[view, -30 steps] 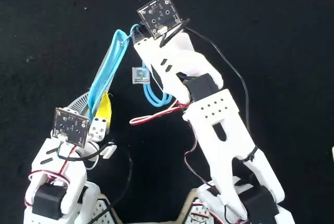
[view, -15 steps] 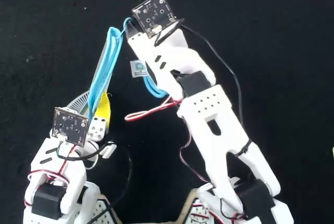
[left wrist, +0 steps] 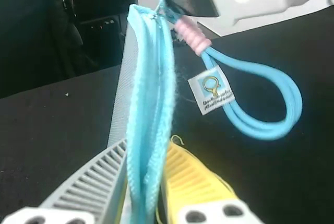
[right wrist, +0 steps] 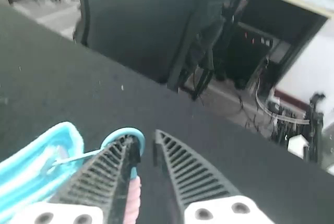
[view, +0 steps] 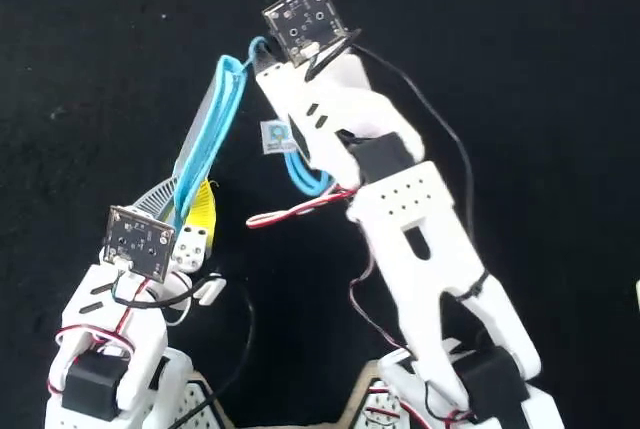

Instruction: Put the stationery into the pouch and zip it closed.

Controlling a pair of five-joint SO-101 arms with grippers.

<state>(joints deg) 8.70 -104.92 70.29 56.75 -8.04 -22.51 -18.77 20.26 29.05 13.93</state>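
Pouch (view: 207,134) is up off the black counter (view: 540,99), edge-on and strung between your two arms. It runs from near left to far centre. Your left hand (view: 188,217) has the near end: the grey finger (left wrist: 86,185) and the yellow finger (left wrist: 195,182) are pressed against either side of the blue fabric, pinching the pouch. Your right hand (view: 262,59) is at the far end, right at the zipper corner. Its dark ribbed fingers (right wrist: 185,174) are drawn almost together with only a narrow gap, and the zipper cord (left wrist: 259,130) is looped around the left finger, not pinched in that gap. A pink bead (left wrist: 189,37) sits on the cord just below that hand. From the bead the blue loop hangs free toward the right, above the counter, with a small white label (left wrist: 211,93) dangling beside it. The pouch's two top edges lie tight against each other along the length that shows. You can't tell from these angles how far the zip is run.
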